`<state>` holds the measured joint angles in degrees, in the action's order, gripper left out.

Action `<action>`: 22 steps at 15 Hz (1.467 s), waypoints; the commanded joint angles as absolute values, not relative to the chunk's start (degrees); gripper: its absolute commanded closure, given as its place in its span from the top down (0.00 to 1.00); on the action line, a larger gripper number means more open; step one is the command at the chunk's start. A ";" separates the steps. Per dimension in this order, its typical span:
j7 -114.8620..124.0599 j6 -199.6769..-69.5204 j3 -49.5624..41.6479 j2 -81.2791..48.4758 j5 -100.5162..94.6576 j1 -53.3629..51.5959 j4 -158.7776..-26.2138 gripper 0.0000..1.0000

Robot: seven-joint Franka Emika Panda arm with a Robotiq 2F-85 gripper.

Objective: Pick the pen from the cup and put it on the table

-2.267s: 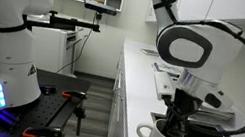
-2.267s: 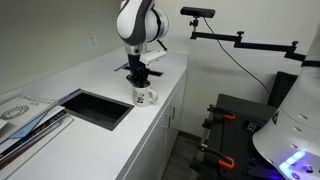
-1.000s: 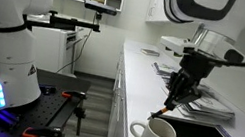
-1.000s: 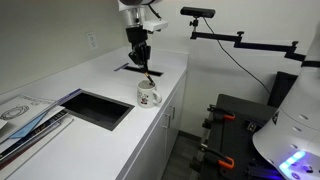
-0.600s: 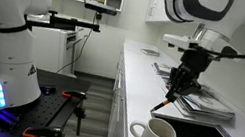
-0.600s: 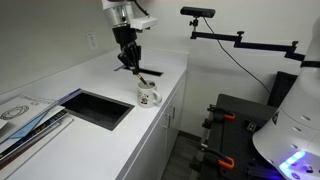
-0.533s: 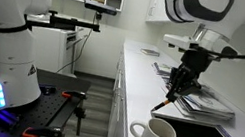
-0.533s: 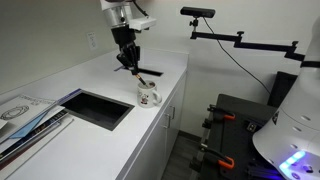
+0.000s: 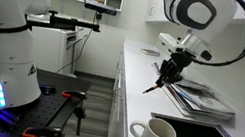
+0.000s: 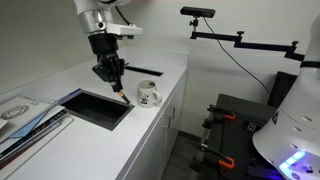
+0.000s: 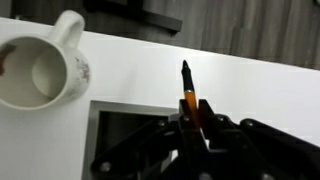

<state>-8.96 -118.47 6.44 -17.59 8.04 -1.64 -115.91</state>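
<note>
- The gripper point(image 10: 110, 72) has risen out of the cup point(image 10: 147, 96) and moved sideways. It now hangs near the edge of the dark recess point(image 10: 98, 108).
- The jaws pinch the pen point(image 10: 121, 94) by its upper end. The pen slants tip-down, clear of the cup and, as far as you can tell, not touching the table point(image 10: 110, 140).
- Treat extraction as complete; only placement on the countertop appears to remain.
- In the wrist view, the cup interior looks empty.
- In the wrist view, the finger contact is dark and blurred.
- You cannot confirm the tip's height, or whether it sits over the recess or the white surface.
</note>
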 commanded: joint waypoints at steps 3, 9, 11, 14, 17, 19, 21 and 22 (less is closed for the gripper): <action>-10.50 -111.98 9.75 -28.56 16.51 -2.79 -104.97 0.03; -7.34 -116.67 10.22 -40.76 18.14 -5.39 -94.29 0.03; -5.64 -118.65 9.91 -43.52 17.12 -6.70 -91.66 0.21; -2.47 -122.73 8.71 -45.74 14.55 -9.14 -89.67 0.44; 0.76 -128.97 6.87 -43.97 11.03 -10.86 -91.94 0.66; 0.93 -132.31 6.96 -41.73 10.38 -10.22 -94.64 0.81; 0.69 -134.97 7.18 -38.63 11.00 -9.05 -97.92 0.94; -0.25 -135.63 7.81 -36.80 11.94 -7.95 -99.79 0.99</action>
